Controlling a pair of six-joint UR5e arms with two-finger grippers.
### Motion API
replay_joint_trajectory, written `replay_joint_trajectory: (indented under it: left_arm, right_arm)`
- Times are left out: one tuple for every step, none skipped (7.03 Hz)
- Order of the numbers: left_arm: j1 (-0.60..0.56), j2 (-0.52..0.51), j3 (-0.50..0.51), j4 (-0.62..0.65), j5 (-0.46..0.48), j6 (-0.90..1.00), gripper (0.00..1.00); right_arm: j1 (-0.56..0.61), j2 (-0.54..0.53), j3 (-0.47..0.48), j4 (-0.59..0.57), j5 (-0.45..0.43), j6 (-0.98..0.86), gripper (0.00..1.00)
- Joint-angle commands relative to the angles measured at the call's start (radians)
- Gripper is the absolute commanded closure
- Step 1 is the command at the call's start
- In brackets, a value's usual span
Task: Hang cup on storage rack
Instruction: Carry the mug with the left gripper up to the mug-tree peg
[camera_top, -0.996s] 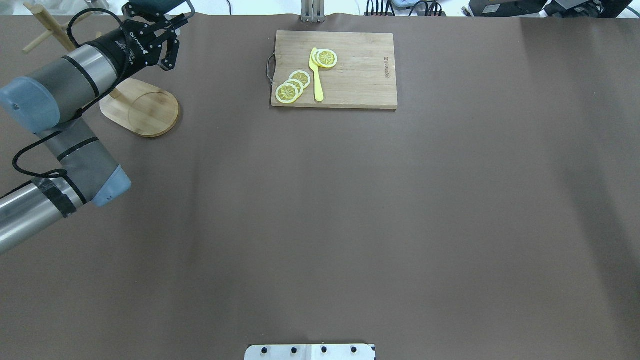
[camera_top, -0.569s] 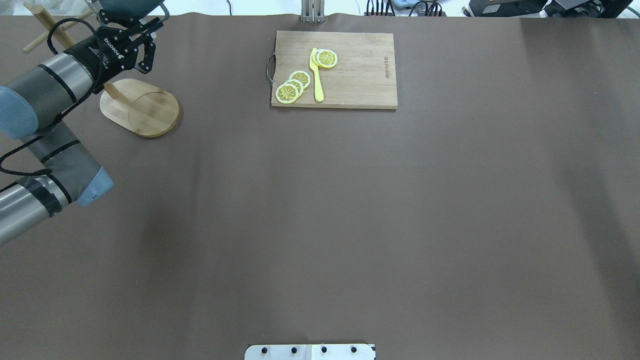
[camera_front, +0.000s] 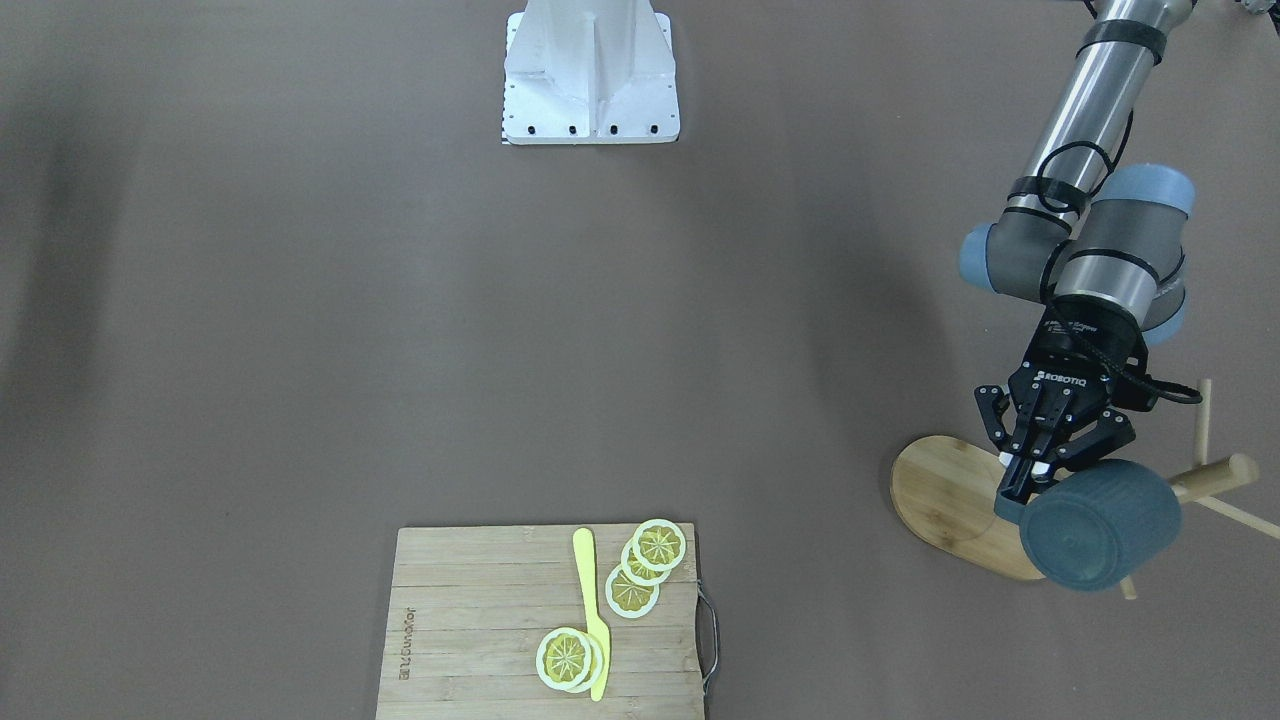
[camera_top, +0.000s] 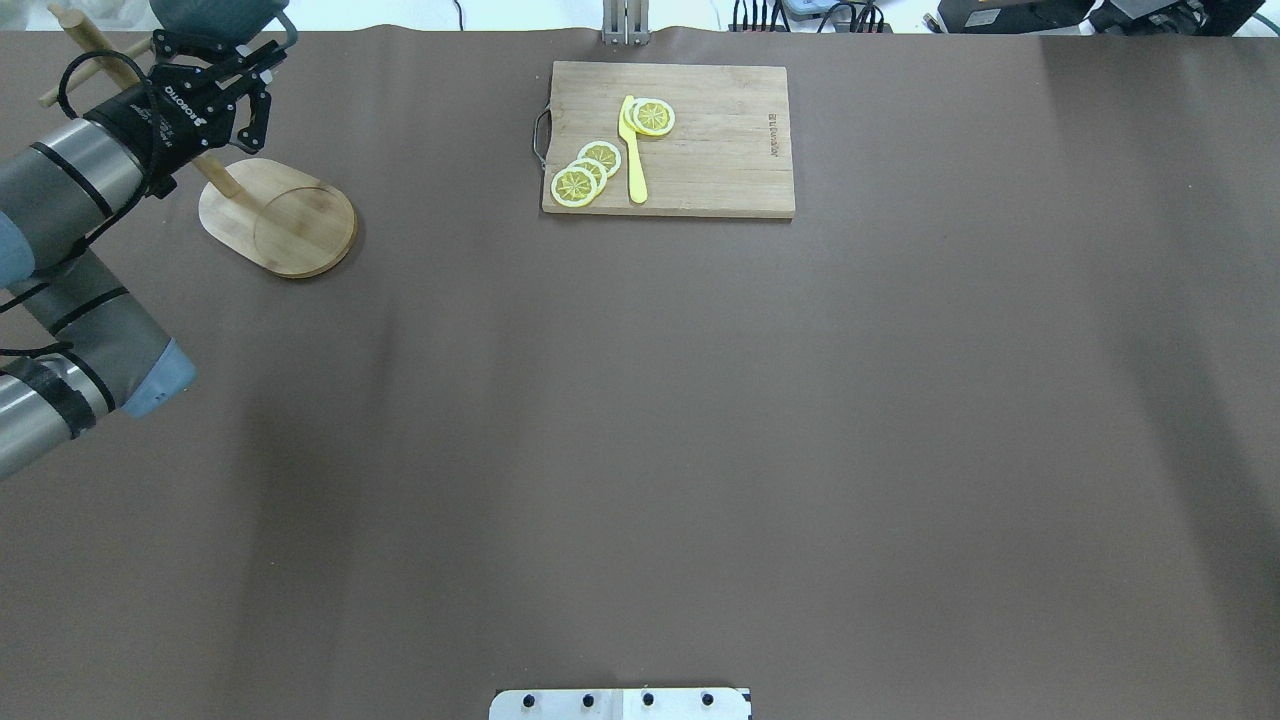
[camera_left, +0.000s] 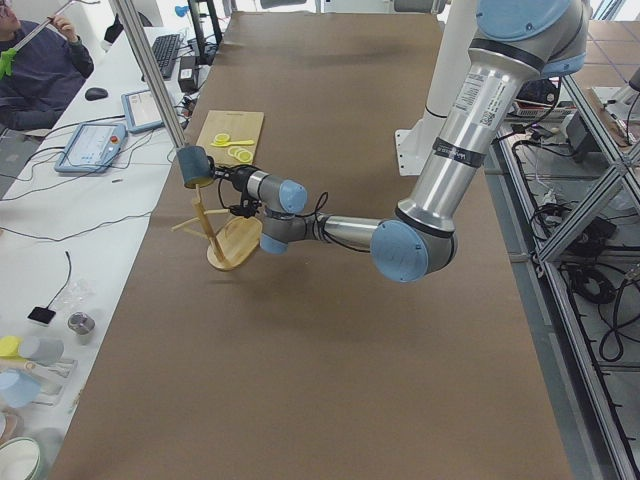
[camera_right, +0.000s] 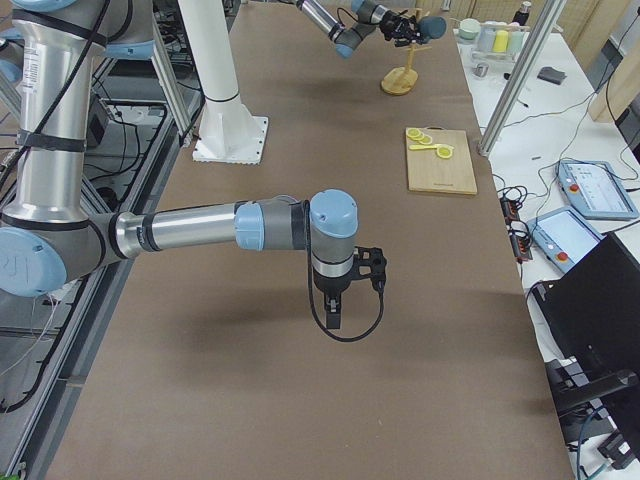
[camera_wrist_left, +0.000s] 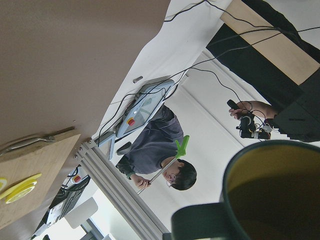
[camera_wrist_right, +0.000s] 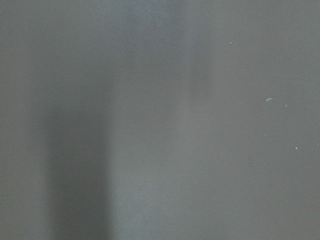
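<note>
Closest to me, the right gripper (camera_right: 335, 318) hangs pointing down over bare table, and I can't tell whether its fingers are parted or closed. Farther along lies the cutting board (camera_right: 445, 172) with lemon slices (camera_right: 417, 135). At the far end the left gripper (camera_front: 1045, 470) is clamped on the cup (camera_front: 1100, 525), held sideways in the air above the storage rack (camera_front: 940, 490), close against its pegs (camera_front: 1215, 478).

The left arm (camera_front: 1085, 100) is polished silver tube with grey joints (camera_front: 1120, 235) and pale blue caps (camera_front: 1150, 185), a black cable (camera_front: 1185, 398) looping along it, its black pincer (camera_front: 1045, 470) lettered ROBOTIQ in white, and the white base plate (camera_front: 590, 70) carries a row of black screws (camera_front: 572, 130).
</note>
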Motion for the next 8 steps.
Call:
replay_joint_trajectory:
  left_arm:
    - [-0.001,0.009,0.056,-0.061,0.0,-0.002,1.0]
    - [-0.001,0.01,0.058,-0.066,0.0,-0.02,1.0]
    - [-0.001,0.018,0.058,-0.069,-0.002,-0.028,1.0]
    - [0.002,0.041,0.058,-0.111,-0.002,-0.028,1.0]
    - [0.003,0.058,0.058,-0.136,-0.003,-0.028,1.0]
    - [0.005,0.065,0.06,-0.139,-0.002,-0.028,1.0]
    - [0.005,0.065,0.06,-0.139,-0.002,-0.026,1.0]
    - [0.008,0.065,0.063,-0.139,0.0,-0.025,1.0]
  right_arm:
    - [0.0,0.003,-0.001,0.0,-0.002,0.0,0.0]
    - [0.0,0.003,-0.001,0.0,-0.002,0.0,0.0]
    - [0.0,0.003,-0.001,0.0,-0.002,0.0,0.0]
    - [-0.001,0.003,-0.001,0.0,0.0,0.0,0.0]
    - [0.0,0.003,-0.001,0.0,-0.002,0.0,0.0]
    - [0.0,0.001,-0.001,0.0,-0.002,0.0,0.0]
    - [0.0,0.001,-0.001,0.0,0.0,0.0,0.0]
    - [0.0,0.001,-0.001,0.0,0.0,0.0,0.0]
